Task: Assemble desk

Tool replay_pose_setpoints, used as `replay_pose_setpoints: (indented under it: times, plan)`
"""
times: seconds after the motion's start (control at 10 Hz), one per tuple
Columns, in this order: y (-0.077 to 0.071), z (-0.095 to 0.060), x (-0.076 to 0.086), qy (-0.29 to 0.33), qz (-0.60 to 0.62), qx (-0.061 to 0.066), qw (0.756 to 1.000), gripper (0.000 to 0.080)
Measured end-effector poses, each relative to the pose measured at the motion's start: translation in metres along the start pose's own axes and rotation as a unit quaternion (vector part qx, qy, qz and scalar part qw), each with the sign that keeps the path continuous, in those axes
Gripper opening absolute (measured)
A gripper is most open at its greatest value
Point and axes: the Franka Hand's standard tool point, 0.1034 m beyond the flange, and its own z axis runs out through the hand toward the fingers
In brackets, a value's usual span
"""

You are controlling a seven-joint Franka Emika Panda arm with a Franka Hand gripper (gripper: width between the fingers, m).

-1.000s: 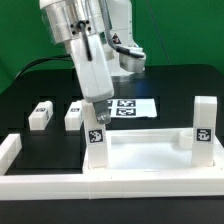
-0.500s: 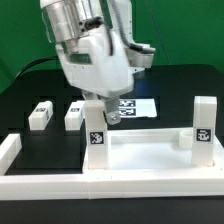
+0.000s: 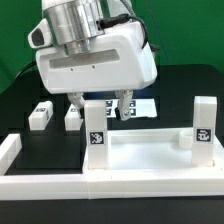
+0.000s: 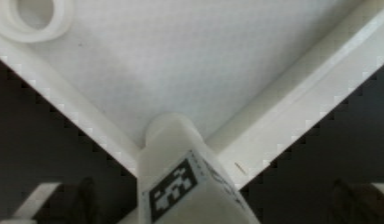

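Desk top [image 3: 150,160] sits by the table's [image 3: 25,100] edge nearest the exterior camera, with a leg upright at each of two corners. Your fingers [image 3: 122,104] are spread wide, straddling one leg [image 3: 96,128] [image 4: 185,185] without gripping it. Other leg [image 3: 203,122] stands clear. Two loose legs [image 3: 40,115] [image 3: 73,115] lie toward the edge on the exterior view's left.
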Motion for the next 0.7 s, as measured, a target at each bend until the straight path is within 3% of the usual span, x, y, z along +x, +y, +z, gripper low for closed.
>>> replay_pose_setpoints:
  times: [0.1,0.2,0.5,0.6,0.7]
  plan:
    - [0.0006,-0.0023,0.0048,-0.002,-0.119,-0.022,0.993,0.0648]
    - [-0.0042,-0.0010,0.0080,-0.007,-0.176,-0.028,0.984,0.0648]
    - [-0.0065,0.0017,0.0081,-0.010,-0.151,-0.027,0.988,0.0608]
    - [-0.0067,0.0019,0.0079,-0.009,-0.122,-0.027,0.992,0.0432]
    - [-0.0041,0.0018,0.0088,-0.008,-0.096,-0.030,0.995,0.0432]
